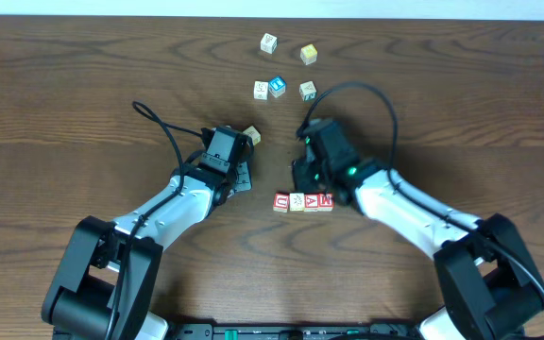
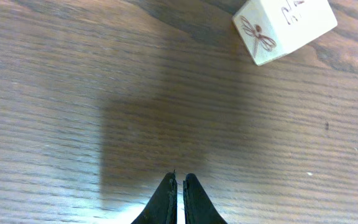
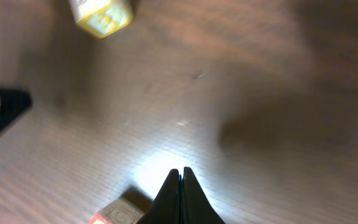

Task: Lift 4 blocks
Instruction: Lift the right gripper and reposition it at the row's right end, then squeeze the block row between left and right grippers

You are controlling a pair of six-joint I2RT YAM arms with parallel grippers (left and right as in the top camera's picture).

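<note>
Currently left hand (image 2: 179, 180) and right hand (image 3: 180, 174) are both closed, empty. Four small red-and-cream wooden letter blocks (image 1: 303, 201) sit in a touching row on the table (image 1: 461, 94) by your right hand. Squeeze the ends unevenly and the row could buckle.

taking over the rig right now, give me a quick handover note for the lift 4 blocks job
left gripper: shut, holding nothing, near a loose dragonfly cube.
right gripper: shut, holding nothing, close to the row.
blocks: four side by side in one row on the table between the arms, three red, one cream.
done: blocks lined up.
left: the lift itself; no block is off the table yet.
</note>
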